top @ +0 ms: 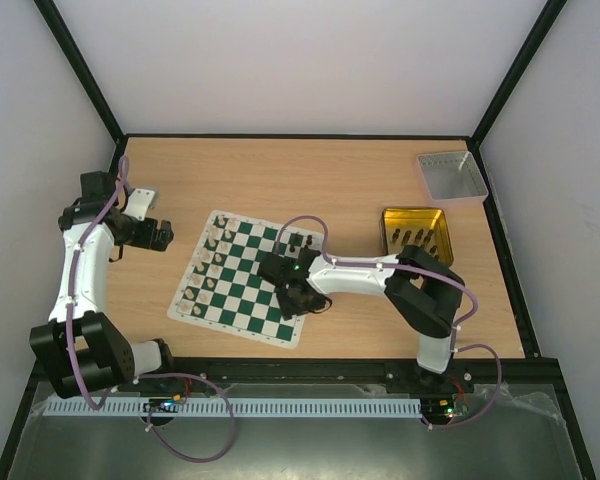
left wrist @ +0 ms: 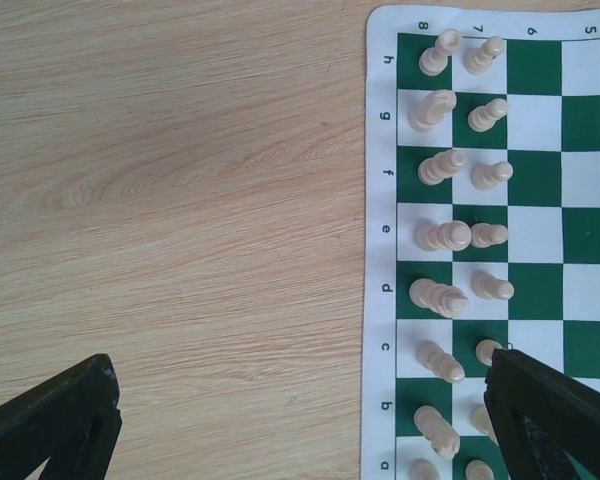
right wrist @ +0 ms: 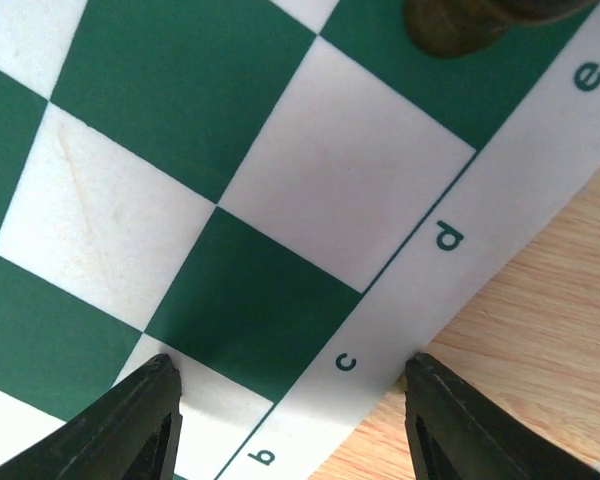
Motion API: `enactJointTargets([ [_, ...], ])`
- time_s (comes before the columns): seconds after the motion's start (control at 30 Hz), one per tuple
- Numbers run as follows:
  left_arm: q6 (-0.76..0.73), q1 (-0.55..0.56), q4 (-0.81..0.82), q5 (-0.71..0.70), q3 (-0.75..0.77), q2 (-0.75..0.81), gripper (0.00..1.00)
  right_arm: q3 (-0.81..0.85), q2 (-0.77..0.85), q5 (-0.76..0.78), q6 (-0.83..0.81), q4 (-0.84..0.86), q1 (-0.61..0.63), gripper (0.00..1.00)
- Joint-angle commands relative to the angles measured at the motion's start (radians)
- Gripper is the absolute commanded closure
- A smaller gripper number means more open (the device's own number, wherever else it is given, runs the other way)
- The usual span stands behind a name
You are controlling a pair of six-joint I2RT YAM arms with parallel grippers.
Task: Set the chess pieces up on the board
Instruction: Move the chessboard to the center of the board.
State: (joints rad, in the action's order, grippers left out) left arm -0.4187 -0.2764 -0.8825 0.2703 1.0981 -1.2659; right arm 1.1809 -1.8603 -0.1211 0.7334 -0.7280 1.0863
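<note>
The green and white board (top: 246,276) lies mid-table. Cream pieces (top: 208,262) stand in two rows along its left side, and show in the left wrist view (left wrist: 448,236). A few dark pieces (top: 294,241) stand at its far right edge. My left gripper (top: 166,238) is open and empty over bare wood left of the board (left wrist: 540,150). My right gripper (top: 302,302) is open and empty, low over the board's near right edge (right wrist: 250,130) at the c square. One dark piece (right wrist: 470,20) stands just beyond it.
A square gold tin (top: 388,222) right of the board holds several dark pieces (top: 414,238). A grey tray (top: 451,176) sits at the back right. Walls close in the table on three sides.
</note>
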Motion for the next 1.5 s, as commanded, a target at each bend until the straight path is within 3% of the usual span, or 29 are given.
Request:
enactJointTargets([
  [0.0, -0.006, -0.008, -0.016, 0.017, -0.003, 0.020, 0.01, -0.053, 0.023, 0.062, -0.004, -0.066, -0.008, 0.42],
  [0.57, 0.006, -0.007, -0.012, 0.039, 0.008, -0.007, 0.01, -0.186, 0.153, 0.105, -0.047, -0.080, -0.135, 0.42],
  [1.07, 0.000, -0.007, -0.003, 0.039, -0.044, 0.014, 0.01, -0.197, 0.190, 0.093, -0.051, -0.085, -0.158, 0.42],
  [1.33, -0.017, -0.007, -0.018, 0.083, -0.049, 0.017, 0.01, -0.167, 0.252, 0.096, -0.045, -0.130, -0.158, 0.27],
  [1.47, -0.021, -0.008, -0.019, 0.089, -0.045, 0.010, 0.01, -0.120, 0.287, 0.103, -0.044, -0.179, -0.159, 0.27],
])
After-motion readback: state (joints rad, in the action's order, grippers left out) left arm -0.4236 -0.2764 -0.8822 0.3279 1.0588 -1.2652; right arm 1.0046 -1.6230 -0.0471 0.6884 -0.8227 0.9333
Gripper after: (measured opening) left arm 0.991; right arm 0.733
